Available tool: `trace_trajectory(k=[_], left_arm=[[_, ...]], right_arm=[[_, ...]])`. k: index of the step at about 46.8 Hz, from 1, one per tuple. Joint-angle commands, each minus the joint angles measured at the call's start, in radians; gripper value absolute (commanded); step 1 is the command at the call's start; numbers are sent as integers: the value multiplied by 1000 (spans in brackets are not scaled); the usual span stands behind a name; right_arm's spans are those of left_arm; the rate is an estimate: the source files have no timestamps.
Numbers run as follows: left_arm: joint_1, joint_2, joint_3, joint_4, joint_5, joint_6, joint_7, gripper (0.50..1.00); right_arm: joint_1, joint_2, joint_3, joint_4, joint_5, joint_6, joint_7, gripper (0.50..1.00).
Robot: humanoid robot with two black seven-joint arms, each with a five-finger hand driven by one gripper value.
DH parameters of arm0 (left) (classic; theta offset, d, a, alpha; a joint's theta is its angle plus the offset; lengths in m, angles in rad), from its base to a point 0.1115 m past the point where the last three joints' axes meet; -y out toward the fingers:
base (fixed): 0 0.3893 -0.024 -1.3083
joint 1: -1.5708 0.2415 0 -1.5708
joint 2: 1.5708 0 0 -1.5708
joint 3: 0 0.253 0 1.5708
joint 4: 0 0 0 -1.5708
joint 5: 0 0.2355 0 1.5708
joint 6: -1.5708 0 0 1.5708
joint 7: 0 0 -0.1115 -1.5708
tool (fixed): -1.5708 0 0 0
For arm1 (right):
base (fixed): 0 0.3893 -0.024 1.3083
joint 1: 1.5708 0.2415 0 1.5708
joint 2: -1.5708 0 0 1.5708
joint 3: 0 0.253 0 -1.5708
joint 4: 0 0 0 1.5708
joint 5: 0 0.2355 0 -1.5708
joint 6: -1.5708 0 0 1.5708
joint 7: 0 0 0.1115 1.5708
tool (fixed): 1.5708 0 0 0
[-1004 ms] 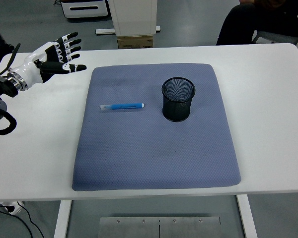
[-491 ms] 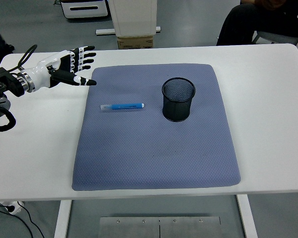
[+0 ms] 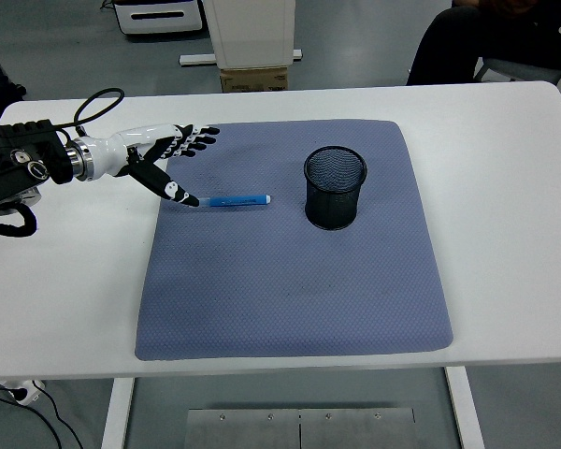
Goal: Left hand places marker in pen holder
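Marker (image 3: 236, 199): it lies flat on the blue mat (image 3: 290, 299), at about 9 o'clock from the cup. Its pale cap end points at the hand.
Mat: it covers the middle of the white table (image 3: 505, 234). It looks soft and bumpy, so the marker may not slide much.
Left hand (image 3: 168, 154): it is at 9 o'clock of the marker. The fingers are spread wide and hold nothing. The thumb tip points down, right at the marker's cap end; I cannot tell if it touches.
Cup (image 3: 336, 187): a black mesh pen holder, standing up, near the marker's blue end.
Right hand: not in the picture.
What could go wrong: the thumb may poke the marker's end and make it roll or spin away. A grip far out on one end could let the marker tip and drop. A tilted marker could also bump the cup's rim and knock the light cup over.
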Motion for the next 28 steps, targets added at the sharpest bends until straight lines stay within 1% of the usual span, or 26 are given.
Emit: trace_trajectory(k=[1, 4, 5, 7, 17, 23, 28], left_arm=[[-8, -18, 1, 0, 54, 1, 0, 1000], [-14, -34, 1, 0, 80, 1, 0, 1000], [-16, -53, 3, 3, 98, 1, 0, 1000], [-17, -67, 5, 7, 113, 2, 0, 1000], [-22, -119, 5, 26, 212, 4, 1, 1000], [-22, -139, 8, 72, 239, 4, 1, 1000], [-22, -144, 20, 86, 244, 4, 1, 1000]], right_arm=[[0, 0, 0, 0, 0, 0, 0, 1000], [0, 0, 0, 0, 0, 0, 0, 1000], [0, 0, 0, 0, 0, 0, 0, 1000], [0, 0, 0, 0, 0, 0, 0, 1000], [0, 0, 0, 0, 0, 0, 0, 1000], [0, 0, 0, 0, 0, 0, 0, 1000], [0, 0, 0, 0, 0, 0, 0, 1000]])
